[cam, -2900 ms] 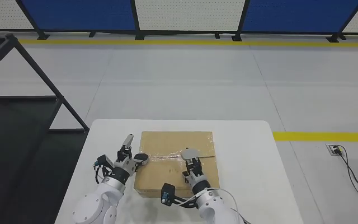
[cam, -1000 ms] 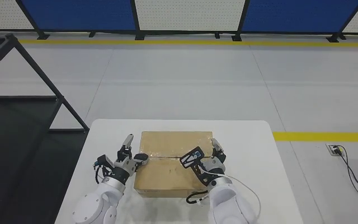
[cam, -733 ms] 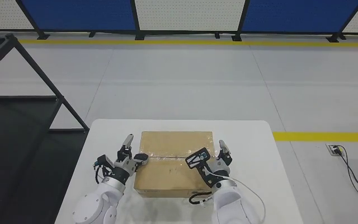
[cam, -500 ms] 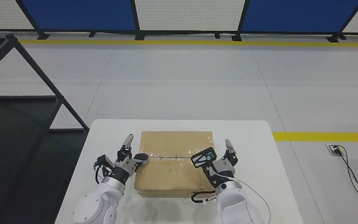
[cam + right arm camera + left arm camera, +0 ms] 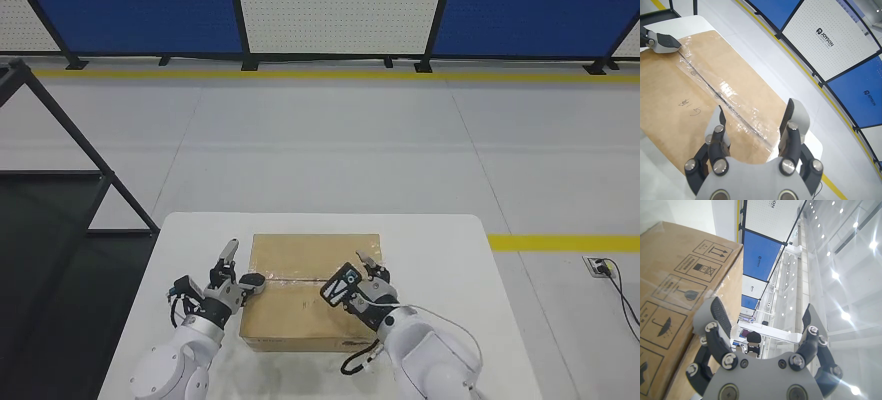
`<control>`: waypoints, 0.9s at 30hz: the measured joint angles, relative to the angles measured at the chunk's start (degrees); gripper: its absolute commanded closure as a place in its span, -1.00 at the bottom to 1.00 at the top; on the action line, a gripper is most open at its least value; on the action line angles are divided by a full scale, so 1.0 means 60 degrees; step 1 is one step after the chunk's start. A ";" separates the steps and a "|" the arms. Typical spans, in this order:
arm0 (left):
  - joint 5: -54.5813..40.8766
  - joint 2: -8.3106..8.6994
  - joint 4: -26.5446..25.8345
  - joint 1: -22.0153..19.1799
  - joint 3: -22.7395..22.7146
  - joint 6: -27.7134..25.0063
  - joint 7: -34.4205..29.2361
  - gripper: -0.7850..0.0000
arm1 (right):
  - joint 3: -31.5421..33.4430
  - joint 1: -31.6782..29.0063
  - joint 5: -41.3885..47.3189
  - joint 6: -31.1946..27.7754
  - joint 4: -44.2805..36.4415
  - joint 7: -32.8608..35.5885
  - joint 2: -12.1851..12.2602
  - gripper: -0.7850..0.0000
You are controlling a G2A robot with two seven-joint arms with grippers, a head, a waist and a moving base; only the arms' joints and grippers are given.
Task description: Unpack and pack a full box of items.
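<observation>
A closed cardboard box (image 5: 300, 295) sits in the middle of the white table (image 5: 440, 250), its top seam covered by clear tape (image 5: 723, 96). My left gripper (image 5: 236, 270) is open at the box's left end, one fingertip (image 5: 666, 42) touching the seam's end on top, the other finger out past the box's side. The printed side wall of the box (image 5: 683, 279) lies against that inner finger. My right gripper (image 5: 755, 113) hangs open just above the right half of the lid, its fingers either side of the taped seam near the right end.
Blue and white partition panels (image 5: 330, 25) and a yellow floor line stand beyond the table. A black metal rack (image 5: 50, 190) is off the table's left side. Bare tabletop lies right of the box (image 5: 440, 290).
The right gripper swung out past the box's right edge, then came back over the lid's right half. The left gripper and the box have stayed put.
</observation>
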 measured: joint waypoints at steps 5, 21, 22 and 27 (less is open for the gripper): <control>0.0000 0.0000 0.0000 0.0000 0.0000 0.0000 0.0000 -1.00 | 0.0022 -0.0080 0.0019 0.0050 0.0070 -0.0102 -0.0003 1.00; 0.0000 0.0000 0.0000 0.0000 0.0000 0.0000 0.0000 -1.00 | 0.0241 0.2394 0.8209 0.0452 0.2746 0.1859 -0.0582 1.00; 0.0000 0.0000 0.0000 0.0000 0.0000 0.0000 0.0000 -1.00 | 0.0242 0.2393 0.7825 0.0453 0.2744 0.1858 -0.0581 1.00; 0.0000 0.0000 0.0000 0.0000 0.0000 0.0000 0.0000 -1.00 | 0.0096 0.2355 0.7954 0.0687 0.2838 0.1909 -0.0628 1.00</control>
